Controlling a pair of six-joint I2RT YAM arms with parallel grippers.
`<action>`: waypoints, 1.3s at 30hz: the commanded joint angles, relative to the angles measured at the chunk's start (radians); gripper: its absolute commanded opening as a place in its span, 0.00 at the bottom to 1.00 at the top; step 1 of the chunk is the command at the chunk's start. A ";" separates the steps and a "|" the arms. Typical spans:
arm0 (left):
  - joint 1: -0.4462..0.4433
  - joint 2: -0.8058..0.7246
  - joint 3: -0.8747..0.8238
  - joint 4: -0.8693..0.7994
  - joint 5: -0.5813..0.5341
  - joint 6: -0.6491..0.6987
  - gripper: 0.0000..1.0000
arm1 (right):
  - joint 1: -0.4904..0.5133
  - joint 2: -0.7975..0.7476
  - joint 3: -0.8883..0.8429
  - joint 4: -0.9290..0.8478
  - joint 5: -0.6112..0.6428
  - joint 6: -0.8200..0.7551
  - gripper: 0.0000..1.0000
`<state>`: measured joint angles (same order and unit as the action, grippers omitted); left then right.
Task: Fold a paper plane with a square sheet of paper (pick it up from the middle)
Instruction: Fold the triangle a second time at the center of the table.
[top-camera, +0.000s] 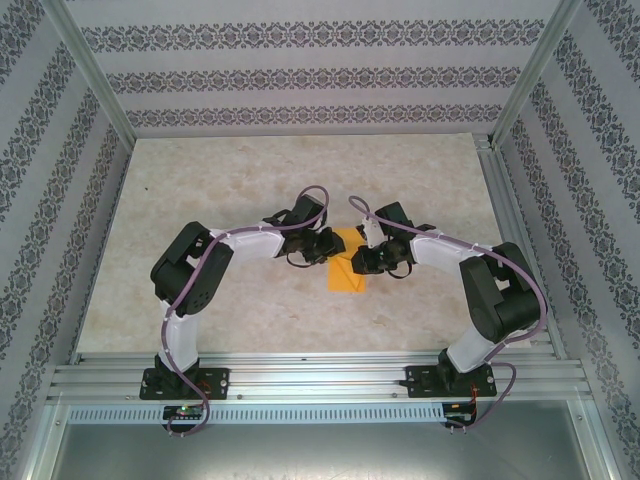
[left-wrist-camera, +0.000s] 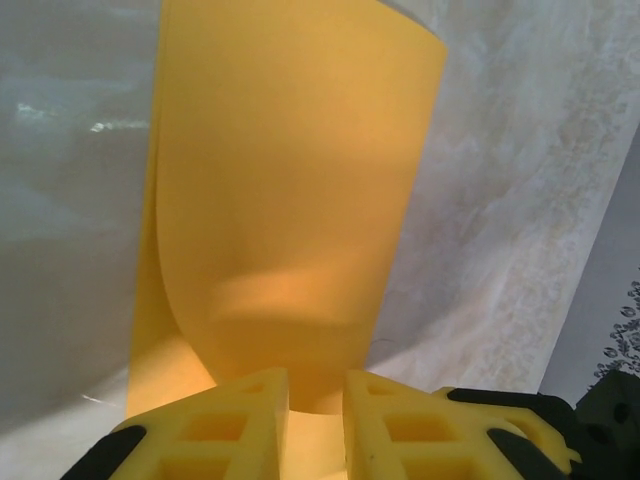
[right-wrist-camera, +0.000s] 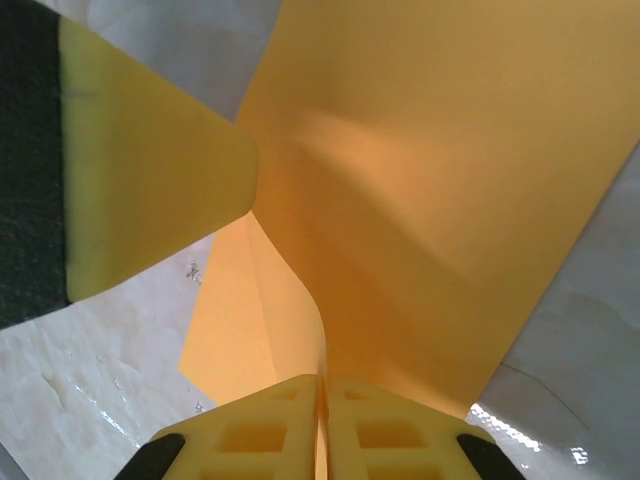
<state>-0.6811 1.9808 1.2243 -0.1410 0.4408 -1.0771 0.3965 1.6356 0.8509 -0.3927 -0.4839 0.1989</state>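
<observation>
Orange paper (right-wrist-camera: 430, 200), far edge cut off

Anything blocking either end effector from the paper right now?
Nothing visible stands in the way. The right end effector is pinched shut on an edge of the square sheet of paper. The left end effector straddles a curled-up part of the same sheet, jaws slightly apart with the paper between them.

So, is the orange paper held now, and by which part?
The right gripper pinches the sheet of paper at a raised edge. The left gripper surrounds a curled part; its grip cannot be told.
</observation>
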 joint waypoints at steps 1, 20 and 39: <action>-0.018 0.014 0.021 0.061 0.028 -0.027 0.24 | -0.010 0.008 0.026 0.002 0.007 -0.010 0.11; -0.021 0.052 0.035 0.072 0.023 -0.041 0.23 | -0.013 -0.060 -0.001 -0.028 -0.062 0.004 0.28; -0.021 -0.019 0.055 -0.015 -0.041 0.021 0.30 | -0.039 0.065 0.131 -0.115 -0.058 -0.083 0.07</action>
<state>-0.6903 2.0140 1.2541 -0.1108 0.4370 -1.0931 0.3737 1.6619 0.9352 -0.4820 -0.5125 0.1669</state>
